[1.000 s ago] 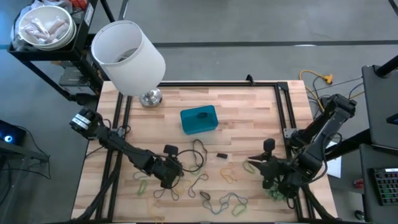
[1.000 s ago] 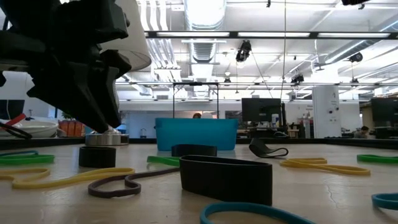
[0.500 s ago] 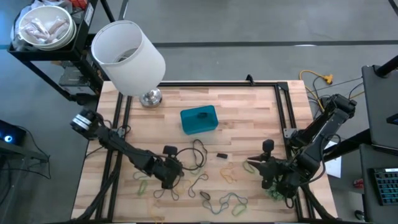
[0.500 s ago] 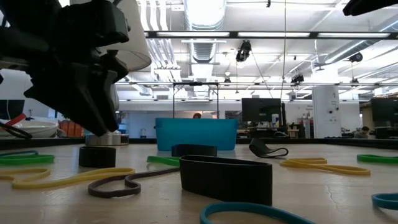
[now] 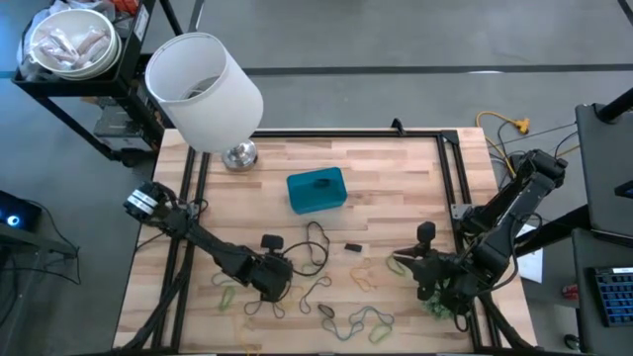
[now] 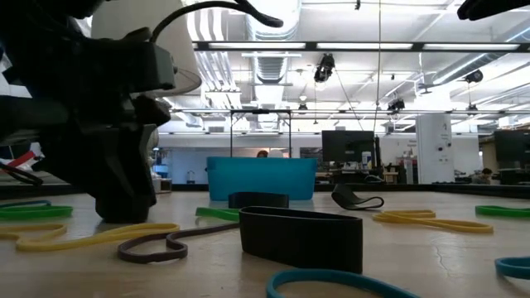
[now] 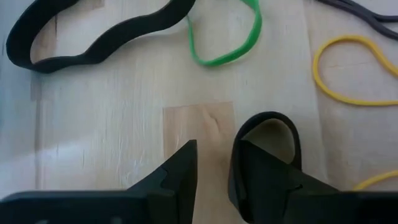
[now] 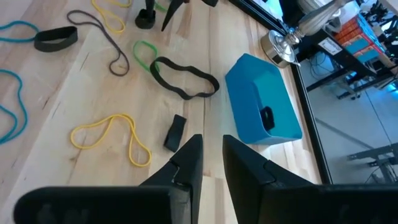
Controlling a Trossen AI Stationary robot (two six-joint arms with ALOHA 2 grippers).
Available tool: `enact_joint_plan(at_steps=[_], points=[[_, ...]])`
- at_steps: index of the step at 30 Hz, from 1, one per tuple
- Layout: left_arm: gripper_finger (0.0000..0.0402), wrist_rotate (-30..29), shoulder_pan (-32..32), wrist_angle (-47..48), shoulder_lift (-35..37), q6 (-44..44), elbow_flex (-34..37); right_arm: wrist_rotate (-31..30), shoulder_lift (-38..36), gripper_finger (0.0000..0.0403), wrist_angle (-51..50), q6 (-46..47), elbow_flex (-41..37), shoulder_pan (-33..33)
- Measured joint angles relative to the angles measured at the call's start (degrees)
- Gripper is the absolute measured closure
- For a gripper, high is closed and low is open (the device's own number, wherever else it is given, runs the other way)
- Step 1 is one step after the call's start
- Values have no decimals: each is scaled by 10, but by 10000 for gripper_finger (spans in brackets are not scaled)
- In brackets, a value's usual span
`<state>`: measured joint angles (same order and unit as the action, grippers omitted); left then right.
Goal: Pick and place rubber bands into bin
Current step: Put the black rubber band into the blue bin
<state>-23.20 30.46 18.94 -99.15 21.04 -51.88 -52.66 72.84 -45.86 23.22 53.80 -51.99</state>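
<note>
Left wrist view: left gripper (image 7: 214, 163) jaws, narrowly parted, hold nothing; small black rubber loop (image 7: 272, 134) touches one jaw. Straddle its wall before closing.

Overhead straight down; table-height level across; left wrist close to tabletop (image 5: 396, 198), right wrist higher. Shared by three: blue bin (image 5: 316, 190).
</note>
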Motion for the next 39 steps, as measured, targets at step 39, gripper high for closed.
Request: enact_joint_plan(at_steps=[39], points=[[394, -421, -163, -26, 7, -255, -85, -14, 0, 346, 49, 4, -6, 0]])
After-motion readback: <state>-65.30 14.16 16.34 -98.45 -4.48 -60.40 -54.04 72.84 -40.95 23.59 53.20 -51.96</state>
